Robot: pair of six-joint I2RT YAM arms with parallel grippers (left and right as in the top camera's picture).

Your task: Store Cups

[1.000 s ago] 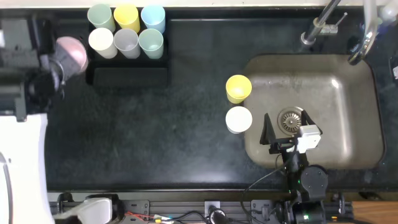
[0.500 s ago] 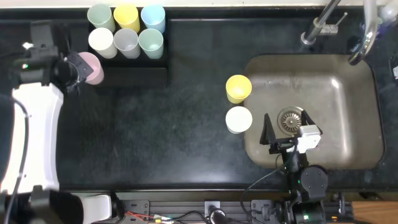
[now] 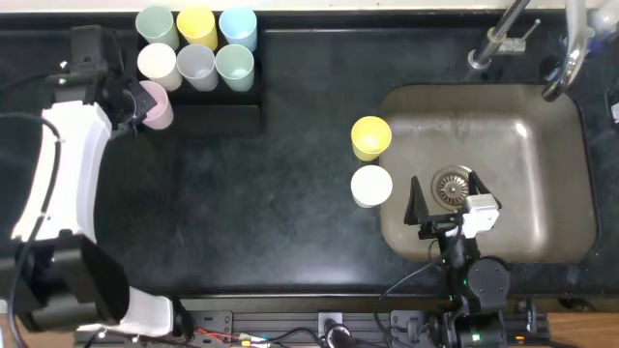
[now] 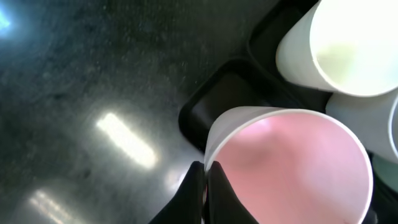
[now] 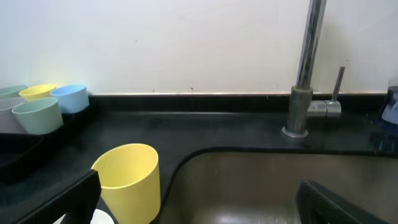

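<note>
Now | pink cup [image 4: 292,168] | smooth, pale-rimmed | rim pinched by left hand [image 4: 204,185]

From high above, looking straight down on the whole dark counter [image 3: 271,222], sink [image 3: 542,145] at the right, black tray [image 3: 208,118] of cups [image 3: 198,63] at the upper left. From the left wrist, very close, looking down into the pink cup [image 4: 292,168] and onto one corner of that same tray. From the right wrist, low at the sink, looking flat across the counter toward the white wall [image 5: 186,43], near the yellow cup [image 5: 127,180] and the tap [image 5: 308,68], both seen from above too.
</note>
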